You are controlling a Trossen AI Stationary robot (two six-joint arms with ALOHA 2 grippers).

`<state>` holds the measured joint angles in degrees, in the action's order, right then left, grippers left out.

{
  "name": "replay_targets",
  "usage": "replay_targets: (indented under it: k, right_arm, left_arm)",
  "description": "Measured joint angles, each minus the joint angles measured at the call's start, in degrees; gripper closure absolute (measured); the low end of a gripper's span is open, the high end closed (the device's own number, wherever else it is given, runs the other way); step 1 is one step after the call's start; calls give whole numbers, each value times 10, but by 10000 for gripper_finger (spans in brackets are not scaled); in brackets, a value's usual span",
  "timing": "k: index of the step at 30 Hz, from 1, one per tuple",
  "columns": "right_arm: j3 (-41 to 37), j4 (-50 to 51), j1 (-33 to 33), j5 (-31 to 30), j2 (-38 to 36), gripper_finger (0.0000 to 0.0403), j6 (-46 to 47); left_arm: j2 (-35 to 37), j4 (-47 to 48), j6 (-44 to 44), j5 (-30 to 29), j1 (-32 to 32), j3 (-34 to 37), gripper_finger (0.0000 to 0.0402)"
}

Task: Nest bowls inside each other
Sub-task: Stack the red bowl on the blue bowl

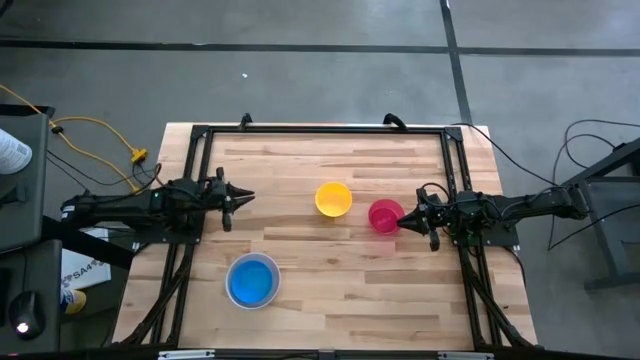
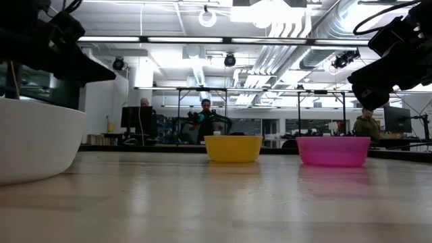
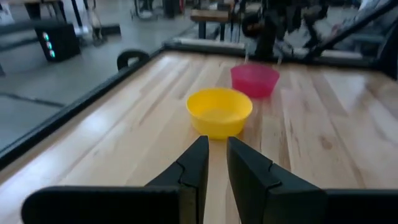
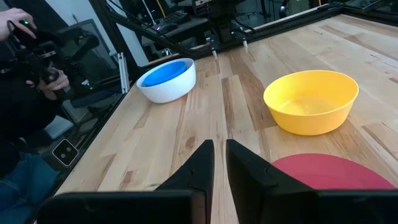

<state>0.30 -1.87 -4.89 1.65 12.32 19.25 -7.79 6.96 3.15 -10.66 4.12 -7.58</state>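
Three bowl groups stand on their bases on the wooden table. A blue bowl [image 1: 252,280] sits nested in a white bowl [image 4: 163,91] near the front left. A yellow bowl [image 1: 333,199] stands at the middle, and a pink-red bowl [image 1: 385,215] just right of it. My left gripper [image 3: 214,142] hovers slightly open at the left side, pointing level toward the yellow bowl [image 3: 219,111], well short of it. My right gripper [image 4: 219,146] is shut at the right side, pointing level, just beside and above the pink-red bowl's [image 4: 329,171] right rim without touching it.
A black metal frame [image 1: 320,130] runs round the table's far and side edges. Bare wood lies between the bowls and along the near edge. A person [image 4: 31,56] stands beyond the table's near edge; others show far off in the room.
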Motion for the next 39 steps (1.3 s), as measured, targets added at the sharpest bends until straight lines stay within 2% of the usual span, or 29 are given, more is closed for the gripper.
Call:
replay_targets:
  k: [10, 19, 26, 31, 39]
  right_arm:
    - [0, 0, 0, 0, 0, 367, 0]
    - [0, 0, 0, 0, 0, 367, 0]
    - [0, 0, 0, 0, 0, 367, 0]
    - [0, 0, 0, 0, 0, 367, 0]
    - [0, 0, 0, 0, 0, 367, 0]
  left_arm:
    - [62, -77, -14, 29, 0, 57, 343]
    - [64, -76, -14, 29, 0, 60, 343]
    - [64, -70, -20, 66, 0, 61, 343]
    - [63, -60, -56, 109, 0, 61, 343]
    - [63, -57, -59, 114, 0, 61, 343]
